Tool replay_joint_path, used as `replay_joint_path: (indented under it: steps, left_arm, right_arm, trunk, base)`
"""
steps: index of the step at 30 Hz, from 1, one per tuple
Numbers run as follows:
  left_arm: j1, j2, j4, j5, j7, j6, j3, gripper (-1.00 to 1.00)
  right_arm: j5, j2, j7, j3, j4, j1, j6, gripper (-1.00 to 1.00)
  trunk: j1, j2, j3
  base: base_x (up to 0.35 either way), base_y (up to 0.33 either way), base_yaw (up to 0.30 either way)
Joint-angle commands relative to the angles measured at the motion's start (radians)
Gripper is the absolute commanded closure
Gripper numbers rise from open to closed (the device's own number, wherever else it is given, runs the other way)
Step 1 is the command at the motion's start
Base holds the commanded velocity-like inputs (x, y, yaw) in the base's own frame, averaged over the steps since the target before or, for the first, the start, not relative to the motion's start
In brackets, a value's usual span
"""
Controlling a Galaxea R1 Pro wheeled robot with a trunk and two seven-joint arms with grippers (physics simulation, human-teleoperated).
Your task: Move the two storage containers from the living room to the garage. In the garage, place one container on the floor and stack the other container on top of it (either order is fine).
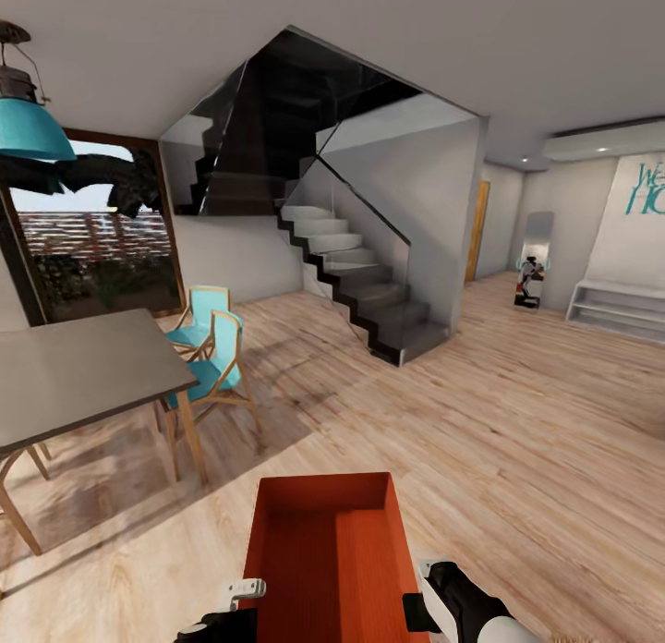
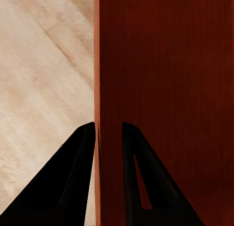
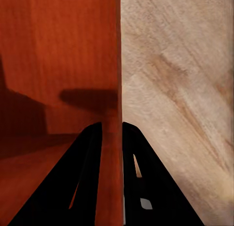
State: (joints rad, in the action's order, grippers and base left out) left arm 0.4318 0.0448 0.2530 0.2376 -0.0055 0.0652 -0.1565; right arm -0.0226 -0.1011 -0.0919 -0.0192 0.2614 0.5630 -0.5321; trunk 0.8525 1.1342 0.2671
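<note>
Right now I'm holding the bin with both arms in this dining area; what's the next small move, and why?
Probably keep driving, with both grips unchanged. The storage container hangs over light wood-plank floor, not concrete, so this is no place to set it down. Each side wall sits clamped between fingers: the left gripper and the right gripper. Steer clear of the table and the staircase.

floor (image 1: 517, 421): light wood planks | staircase (image 1: 369, 292): dark, centre | table (image 1: 74, 375): grey | chairs (image 1: 208, 347): teal | window (image 1: 92, 236)

Bright, even daylight; soft shadows
</note>
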Motion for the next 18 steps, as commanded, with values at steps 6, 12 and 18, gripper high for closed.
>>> replay_joint_path:
  steps: [6, 12, 18]
  left_arm:
    - [0.001, -0.002, 0.006, 0.016, 0.004, -0.015, -0.018, 1.00]
    - [0.001, -0.002, 0.006, 0.016, 0.004, -0.015, -0.018, 1.00]
    - [0.001, -0.002, 0.006, 0.017, 0.004, -0.015, -0.018, 1.00]
  right_arm:
    - [0.024, 0.015, -0.003, 0.022, -0.002, 0.000, -0.014, 1.00]
    - [0.024, 0.015, -0.003, 0.022, -0.002, 0.000, -0.014, 1.00]
    - [0.024, 0.015, -0.003, 0.022, -0.002, 0.000, -0.014, 1.00]
  trunk:
    - [0.000, 0.001, -0.001]
    - [0.000, 0.001, -0.003]
    - [0.000, 0.001, -0.005]
  base:
    - [0.000, 0.000, -0.285]
    - [0.000, 0.000, -0.285]
    - [0.000, 0.000, -0.285]
